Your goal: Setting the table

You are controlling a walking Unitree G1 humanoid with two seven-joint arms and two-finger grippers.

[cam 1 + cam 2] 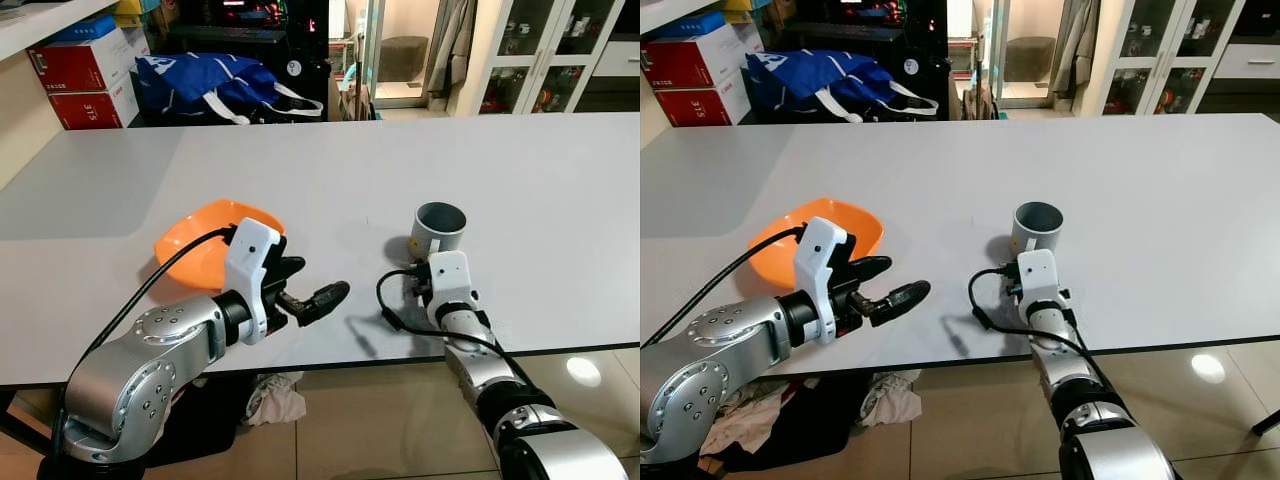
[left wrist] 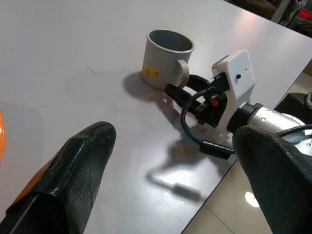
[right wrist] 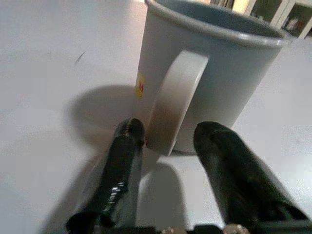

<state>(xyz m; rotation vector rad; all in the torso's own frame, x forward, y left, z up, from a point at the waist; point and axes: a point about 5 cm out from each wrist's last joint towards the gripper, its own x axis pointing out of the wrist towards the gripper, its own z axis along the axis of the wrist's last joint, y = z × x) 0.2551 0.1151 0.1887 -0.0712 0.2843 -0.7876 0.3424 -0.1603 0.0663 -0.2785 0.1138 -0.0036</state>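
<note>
A grey mug point(image 1: 439, 227) stands upright on the white table point(image 1: 330, 170), its handle point(image 3: 170, 100) turned toward me. My right gripper point(image 3: 168, 141) is open with one finger on each side of that handle, low on the table. An orange bowl point(image 1: 205, 242) rests on the table to the left. My left gripper point(image 1: 312, 285) hovers open just right of the bowl, holding nothing. The left wrist view looks past its fingertips point(image 2: 92, 141) at the mug point(image 2: 165, 58) and the right gripper point(image 2: 187, 92).
The table's near edge point(image 1: 400, 358) runs under both arms. Behind the table lie a blue bag point(image 1: 210, 85) and red boxes point(image 1: 85, 75). Glass cabinets point(image 1: 545, 50) stand at the far right. Clothes point(image 1: 275, 395) lie on the floor below.
</note>
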